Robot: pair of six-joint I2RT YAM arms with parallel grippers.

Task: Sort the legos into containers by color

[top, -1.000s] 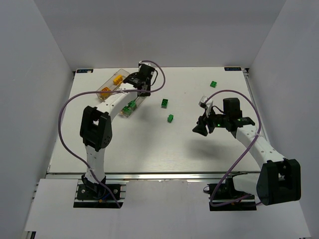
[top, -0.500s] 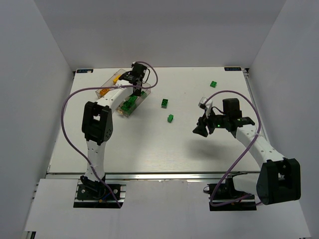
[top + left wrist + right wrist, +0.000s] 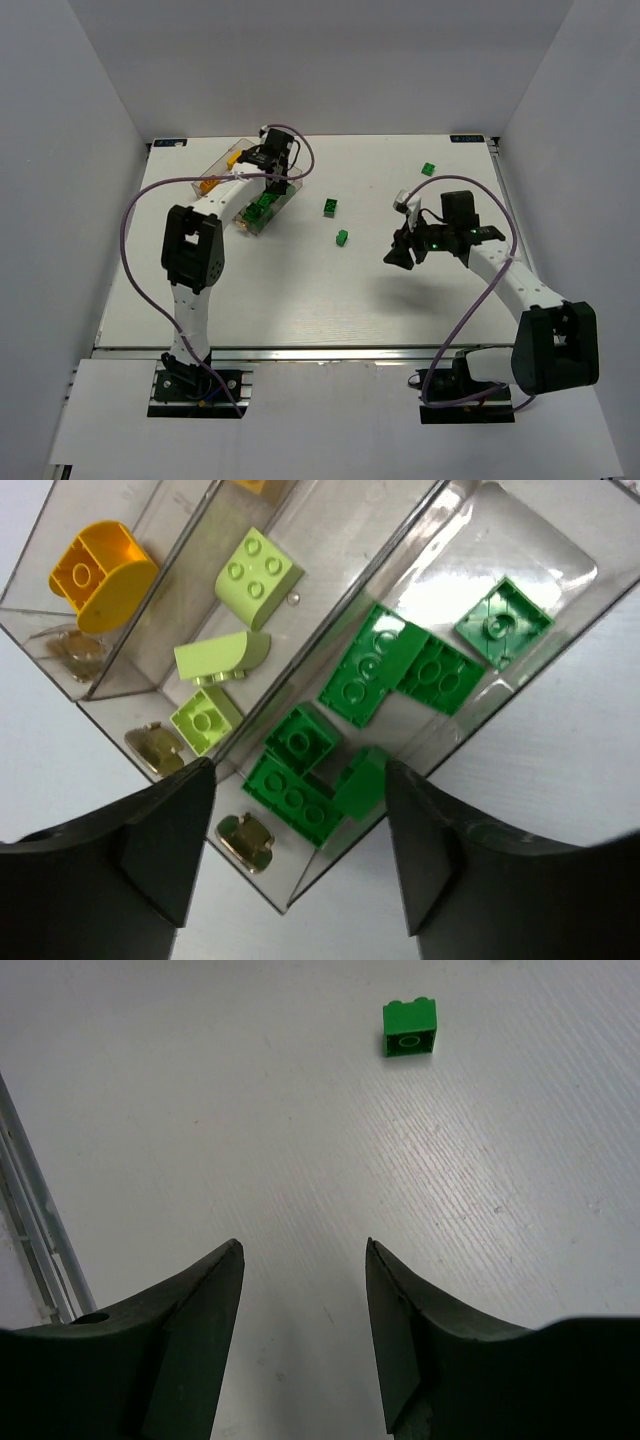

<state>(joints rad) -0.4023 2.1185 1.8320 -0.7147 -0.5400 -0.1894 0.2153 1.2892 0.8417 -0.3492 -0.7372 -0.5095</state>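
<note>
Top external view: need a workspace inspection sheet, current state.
Surface: white table, mostly bare.
Job's things: tray at far left; dark green bricks, lime bricks and yellow bricks sit in separate compartments; three loose green bricks lie on the table.
Clutter: nothing seen.
Jaws: left jaws open above the tray, empty; right jaws open above bare table, empty.
Cables: purple cables loop beside each arm.
Surroundings: white walls on three sides.

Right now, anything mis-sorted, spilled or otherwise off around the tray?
Nothing stands out. In the tray, the yellow bricks, lime bricks and dark green bricks each keep to their own compartment; the greens lie jumbled but none has spilled. Three loose dark green bricks on the table are simply unsorted.
</note>
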